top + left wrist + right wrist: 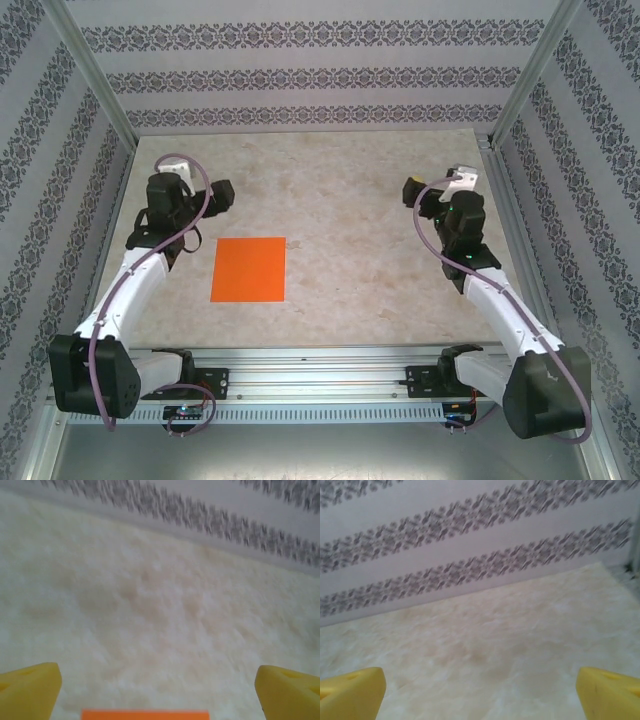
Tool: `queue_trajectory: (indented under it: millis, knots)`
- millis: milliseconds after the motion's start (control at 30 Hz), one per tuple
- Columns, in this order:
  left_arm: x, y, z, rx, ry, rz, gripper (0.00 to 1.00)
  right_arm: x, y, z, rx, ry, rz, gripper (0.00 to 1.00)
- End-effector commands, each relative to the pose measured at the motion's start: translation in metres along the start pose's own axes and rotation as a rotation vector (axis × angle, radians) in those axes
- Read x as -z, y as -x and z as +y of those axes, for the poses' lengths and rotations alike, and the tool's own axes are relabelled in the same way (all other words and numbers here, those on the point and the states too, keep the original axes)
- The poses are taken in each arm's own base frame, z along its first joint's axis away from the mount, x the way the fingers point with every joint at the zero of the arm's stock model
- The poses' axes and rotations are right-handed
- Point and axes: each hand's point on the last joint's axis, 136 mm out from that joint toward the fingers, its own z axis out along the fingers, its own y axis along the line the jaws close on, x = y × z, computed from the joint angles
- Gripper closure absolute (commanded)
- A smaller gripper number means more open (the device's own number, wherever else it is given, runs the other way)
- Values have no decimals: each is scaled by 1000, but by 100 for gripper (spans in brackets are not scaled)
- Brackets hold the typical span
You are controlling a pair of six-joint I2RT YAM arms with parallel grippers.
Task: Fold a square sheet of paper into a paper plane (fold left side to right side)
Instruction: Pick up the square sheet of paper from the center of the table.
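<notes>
Sheet: we find the thin bright orange square sheet of paper (249, 269) flat on the pale marbled worktop (370, 220). It lies left of centre, near the left arm (140, 275) and well apart from the right arm (495, 295).
Why it lies so: flat, uncreased and roughly square to the worktop's edges. We judge this leaves its left edge free to be lifted and carried over to the right edge.
Left pincer (158, 680): its yellow fingers (30, 687) stand fully apart with nothing between them.
Right pincer (480, 682): it is just as wide and just as empty, over bare worktop.
Why the arms sit so: one stands on each side, so the sheet is uncovered. We judge the left is nearer because the first fold starts on its side.
Top view adds: the whole square, its four corners, and how both arms stand to it.
Left wrist view adds: a strip of the sheet's orange edge (145, 714) at the bottom of the frame, between the fingers. This shows us that the pincer is near the paper but not yet lined up with it.
Right wrist view adds: the spread of its fingers, and the worktop running to the patterned wall (470, 540).
Progress: we judge that no fold has been made yet.
</notes>
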Motion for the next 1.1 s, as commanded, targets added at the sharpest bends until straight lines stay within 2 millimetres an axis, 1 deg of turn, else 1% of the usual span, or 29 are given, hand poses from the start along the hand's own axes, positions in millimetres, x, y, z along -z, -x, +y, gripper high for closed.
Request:
queue_trajectory:
  millis: [0, 67, 133, 233, 267, 300, 367, 433, 567, 733, 900, 1067]
  knots:
    - [10, -126, 6, 285, -34, 478, 0, 7, -87, 35, -62, 23, 338, 2]
    - [17, -149, 7, 323, -40, 543, 0, 7, -112, 70, -37, 55, 415, 2]
    - [23, -162, 12, 328, -21, 568, 0, 4, -132, 102, -7, 90, 482, 2]
    - [30, -178, 22, 326, 24, 599, 0, -5, -165, 146, 29, 123, 584, 2]
    - [31, -183, 23, 329, 23, 615, 0, -9, -172, 161, 37, 137, 616, 2]
    - [31, -188, 23, 337, 21, 629, 0, -13, -183, 172, 55, 145, 648, 3]
    - [32, -200, 25, 349, 15, 654, 3, -23, -201, 197, 92, 161, 693, 3]
    - [33, -206, 25, 353, 11, 667, 4, -32, -214, 214, 111, 166, 724, 4]
    - [32, -211, 24, 368, -11, 666, 7, -49, -236, 243, 138, 177, 773, 5]
    - [32, -217, 26, 372, -7, 675, 9, -63, -253, 267, 169, 186, 811, 5]
    - [30, -222, 30, 375, 3, 679, 10, -70, -274, 279, 180, 182, 854, 5]
    - [26, -223, 31, 372, 5, 684, 10, -73, -289, 288, 192, 194, 887, 5]
